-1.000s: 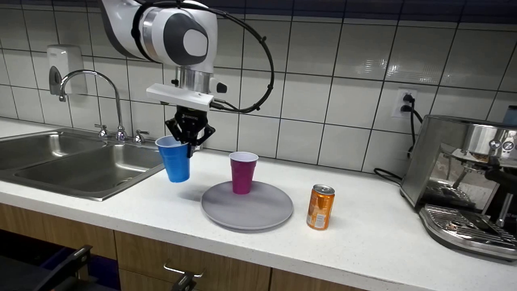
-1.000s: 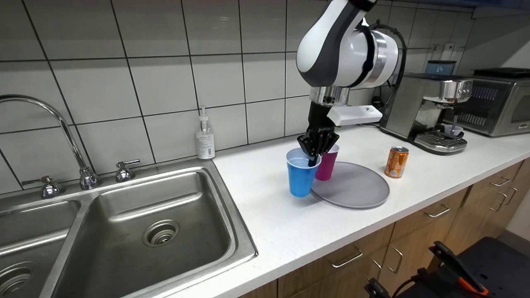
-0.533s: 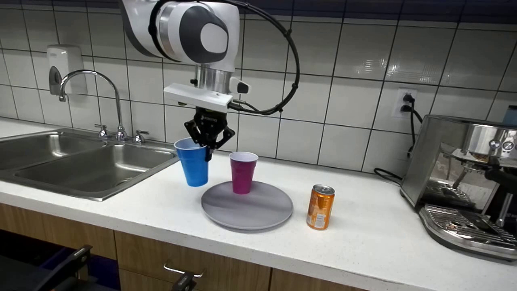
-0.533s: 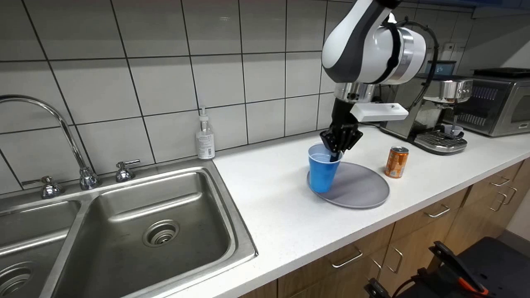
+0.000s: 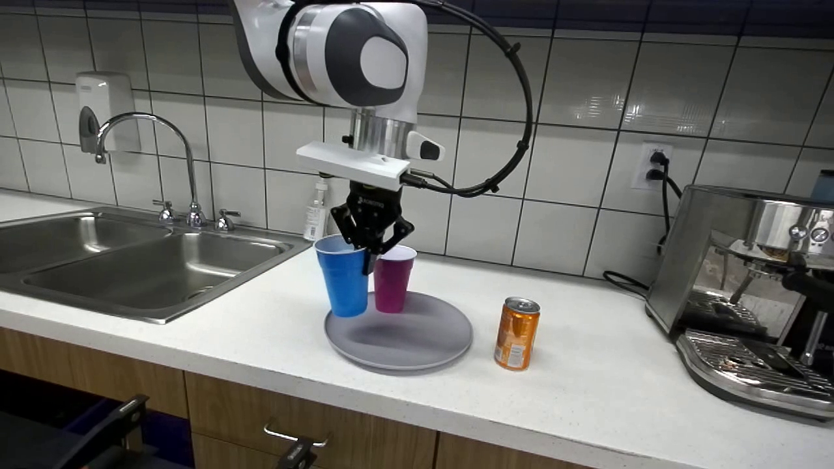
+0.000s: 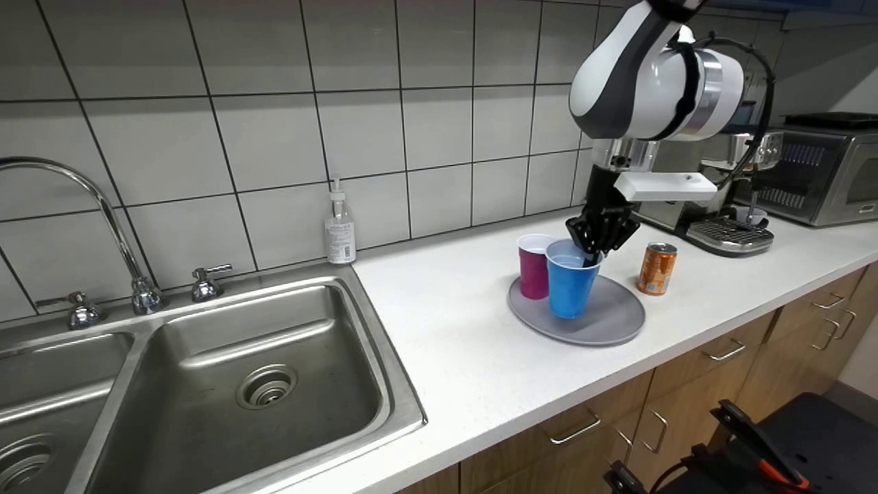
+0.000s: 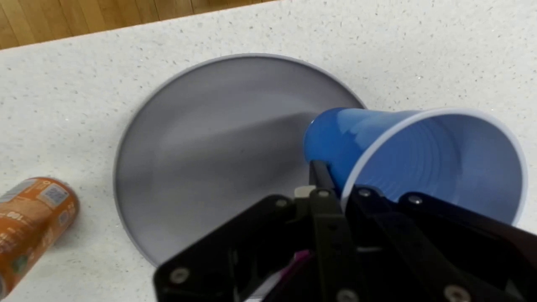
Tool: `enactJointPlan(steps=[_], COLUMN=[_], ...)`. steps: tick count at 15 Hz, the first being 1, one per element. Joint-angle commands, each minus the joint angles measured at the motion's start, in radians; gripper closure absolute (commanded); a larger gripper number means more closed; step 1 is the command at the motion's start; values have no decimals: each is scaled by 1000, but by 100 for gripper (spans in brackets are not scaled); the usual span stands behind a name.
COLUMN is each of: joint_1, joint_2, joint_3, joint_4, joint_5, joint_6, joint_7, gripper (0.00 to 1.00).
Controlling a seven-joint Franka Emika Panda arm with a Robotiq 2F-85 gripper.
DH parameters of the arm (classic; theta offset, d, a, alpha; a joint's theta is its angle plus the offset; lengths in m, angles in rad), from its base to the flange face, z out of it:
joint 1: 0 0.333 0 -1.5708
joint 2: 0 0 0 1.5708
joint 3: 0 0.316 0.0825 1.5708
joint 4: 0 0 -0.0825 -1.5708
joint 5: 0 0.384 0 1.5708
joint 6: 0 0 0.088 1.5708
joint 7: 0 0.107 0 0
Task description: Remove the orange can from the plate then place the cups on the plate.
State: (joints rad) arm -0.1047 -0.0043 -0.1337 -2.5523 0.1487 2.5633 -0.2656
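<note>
A: ok so how far along is this? I see the worktop (image 5: 606,355), then the grey plate (image 5: 417,346) on it, biggest of the task stuff.

B: Nearly there imo. Next size down, the blue cup (image 5: 343,283): the gripper (image 5: 367,259) has it pinched at the rim, and it hangs a bit tilted over the plate. Looks like there's a gap under it, can't swear to that though.

A: And the magenta cup (image 6: 533,273)?

B: Standing upright on the plate, just beside the blue one. Can't tell if they touch. The orange can (image 5: 517,333) is already off, upright on the worktop near the plate. So all that's left, I reckon, is to lower the blue cup and let go.

A: Any brands or labels?

B: The pump bottle (image 6: 339,230) at the back has a label (image 6: 341,245), too tiny for me. The can shows a pale code patch (image 7: 54,195) in the wrist view, plus what looks like "100", no name I can make out. Smallest: faint lettering (image 5: 371,202) on the gripper, probably "ROBOTIQ".
</note>
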Motion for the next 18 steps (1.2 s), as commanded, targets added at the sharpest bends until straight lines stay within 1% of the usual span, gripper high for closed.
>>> enactJointPlan(steps=[1, 7, 11, 18], joint_1=[-31, -51, -49, -51], joint_2=[-5, 31, 73, 129], joint_3=[-20, -41, -35, -30], joint_4=[16, 33, 55, 90], joint_5=[-46, -78, -38, -34], joint_6=[-39, -41, -79, -92], joint_7=[68, 133, 112, 116], gripper=[99, 99, 99, 99])
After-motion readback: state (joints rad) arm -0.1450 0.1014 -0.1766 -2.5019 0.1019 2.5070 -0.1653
